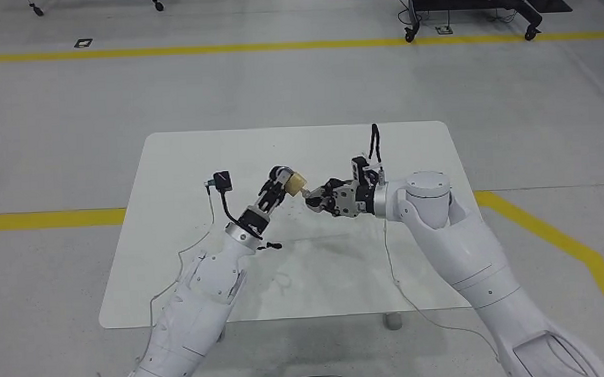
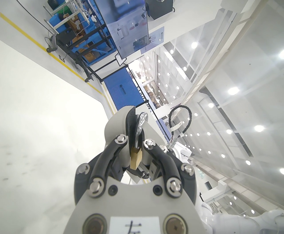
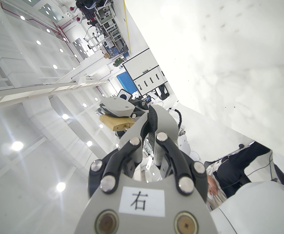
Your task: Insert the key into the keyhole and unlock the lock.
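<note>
My left gripper (image 1: 281, 186) is held over the middle of the white table (image 1: 185, 263) and is shut on a small brass padlock (image 1: 296, 181). In the left wrist view the padlock (image 2: 135, 158) sits edge-on between the fingers (image 2: 117, 130), with a silvery metal part (image 2: 141, 119) sticking out toward the tips. My right gripper (image 1: 313, 201) faces it from the right, a short gap away. In the right wrist view its fingers (image 3: 165, 119) are pressed together beside the padlock's (image 3: 115, 124) keyhole face. A small silvery key is pinched between them.
Both grippers hover above the table top, well inside its edges. A black cable loop (image 1: 374, 141) stands up from the right wrist, and thin cables (image 1: 199, 247) trail along the left arm. Bare table lies all around.
</note>
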You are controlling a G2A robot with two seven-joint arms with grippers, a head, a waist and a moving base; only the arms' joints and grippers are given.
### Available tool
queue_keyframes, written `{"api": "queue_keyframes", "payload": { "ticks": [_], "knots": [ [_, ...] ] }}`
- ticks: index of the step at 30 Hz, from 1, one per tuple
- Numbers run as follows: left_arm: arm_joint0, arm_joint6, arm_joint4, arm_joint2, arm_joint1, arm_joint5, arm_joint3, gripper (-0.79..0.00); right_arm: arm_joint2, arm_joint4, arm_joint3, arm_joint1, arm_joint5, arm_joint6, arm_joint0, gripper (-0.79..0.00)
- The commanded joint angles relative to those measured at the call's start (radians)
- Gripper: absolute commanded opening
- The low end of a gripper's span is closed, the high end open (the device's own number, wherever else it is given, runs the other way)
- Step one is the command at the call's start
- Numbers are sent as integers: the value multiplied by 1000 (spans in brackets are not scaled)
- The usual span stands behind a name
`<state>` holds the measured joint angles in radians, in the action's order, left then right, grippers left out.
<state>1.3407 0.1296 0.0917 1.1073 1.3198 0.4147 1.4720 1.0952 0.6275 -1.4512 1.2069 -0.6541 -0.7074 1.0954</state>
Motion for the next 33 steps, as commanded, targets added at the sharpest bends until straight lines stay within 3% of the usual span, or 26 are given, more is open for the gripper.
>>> {"api": "queue_keyframes", "payload": {
  "ticks": [1, 15, 25, 28, 33],
  "knots": [
    [0, 4, 21, -5, 1, -2, 1, -785, 1, 6, 1, -1, 3, 0, 1, -785],
    [7, -19, 90, -12, 4, -11, 12, -785, -3, 24, -3, -5, 5, 7, 5, -785],
    [8, 11, -70, 14, 9, -45, 4, -785, 8, 37, -10, -11, 14, 3, 15, -785],
    [-5, 46, -192, 27, 13, -116, -6, -785, 24, 62, -13, -13, 46, -5, 28, -785],
    [-77, 231, -490, 66, 17, -348, -69, -785, 64, 116, -31, -14, 169, 19, 76, -785]
  ]
}}
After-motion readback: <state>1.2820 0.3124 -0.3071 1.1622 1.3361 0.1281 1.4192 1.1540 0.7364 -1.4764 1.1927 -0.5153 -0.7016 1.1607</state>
